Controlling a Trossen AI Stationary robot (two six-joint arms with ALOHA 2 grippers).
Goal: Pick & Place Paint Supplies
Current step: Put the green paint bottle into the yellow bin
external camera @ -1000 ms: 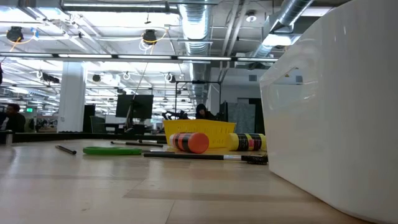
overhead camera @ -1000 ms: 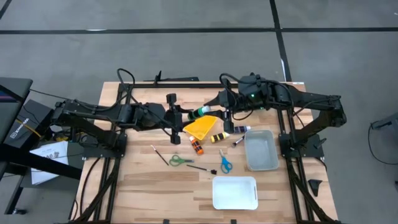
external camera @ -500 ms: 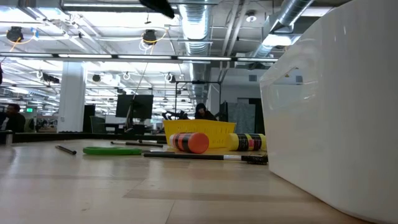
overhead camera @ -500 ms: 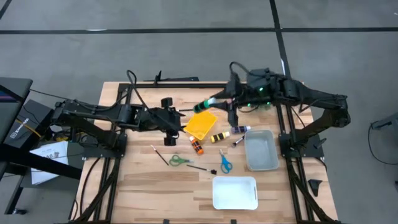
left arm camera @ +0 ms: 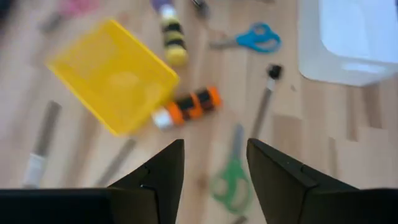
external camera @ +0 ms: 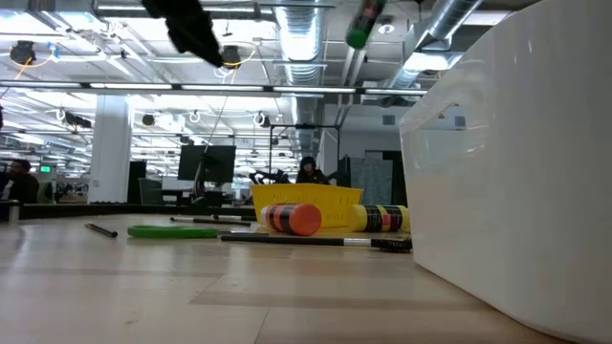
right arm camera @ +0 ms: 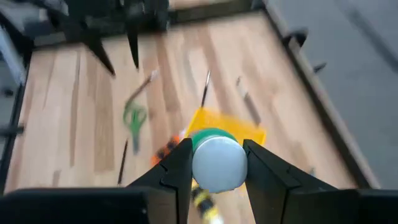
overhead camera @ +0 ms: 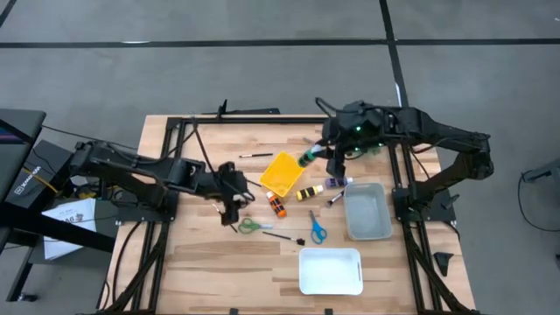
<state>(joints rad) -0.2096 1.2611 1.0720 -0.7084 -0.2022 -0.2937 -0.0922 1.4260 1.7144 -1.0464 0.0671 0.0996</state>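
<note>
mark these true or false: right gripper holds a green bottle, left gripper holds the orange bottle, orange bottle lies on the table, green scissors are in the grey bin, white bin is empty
1. The right gripper holds a green bottle. True: its fingers clamp the bottle, lifted above the yellow tray.
2. The left gripper holds the orange bottle. False: its fingers are open and empty, above the table.
3. The orange bottle lies on the table. True, on its side just beside the yellow tray.
4. The green scissors are in the grey bin. False: they lie on the bare wood near the left gripper.
5. The white bin is empty. True, nothing shows inside it from above.
</note>
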